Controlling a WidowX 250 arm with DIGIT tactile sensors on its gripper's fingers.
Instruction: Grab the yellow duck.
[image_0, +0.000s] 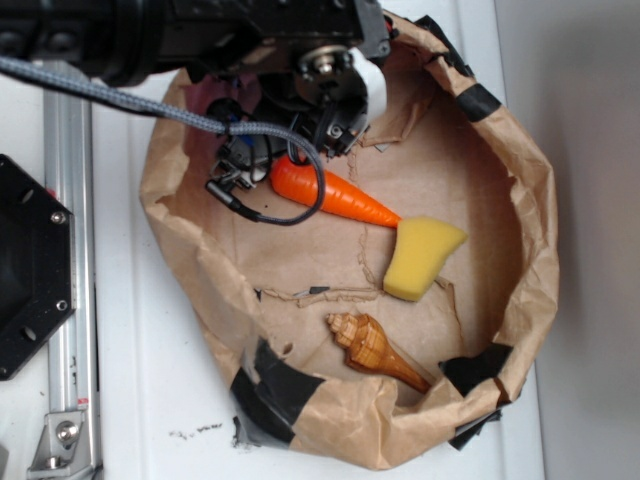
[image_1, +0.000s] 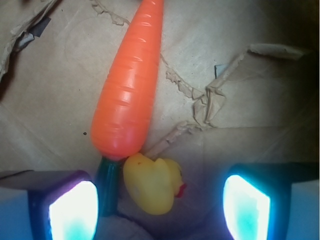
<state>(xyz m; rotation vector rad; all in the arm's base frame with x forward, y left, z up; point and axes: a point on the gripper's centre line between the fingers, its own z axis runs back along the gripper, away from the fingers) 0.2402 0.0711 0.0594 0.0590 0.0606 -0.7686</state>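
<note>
The end effector is hovering with its two fingers spread wide apart and nothing held between them. In the wrist view the yellow duck is lying in the gap between the fingers, closer to the left-hand one in the picture, with its small red tip pointing toward the other. It is lying on the brown paper floor, not yet touched by either finger as far as the view shows.

The carrot is stretching away ahead of the end effector, its thick end touching the duck and its green stem sitting just beside the nearer finger. That crowding seems to be why the fingers are opened so wide: they are straddling the duck and the stem together, so closing risks pinching the stem along with the toy.

In the exterior view the arm is covering the duck, so it cannot be seen there. The paper bag, rolled down and taped, is acting as a bowl that is keeping the toys together on the white counter. The sponge and the shell are lying well away from the end effector, toward the far side of the bag.
</note>
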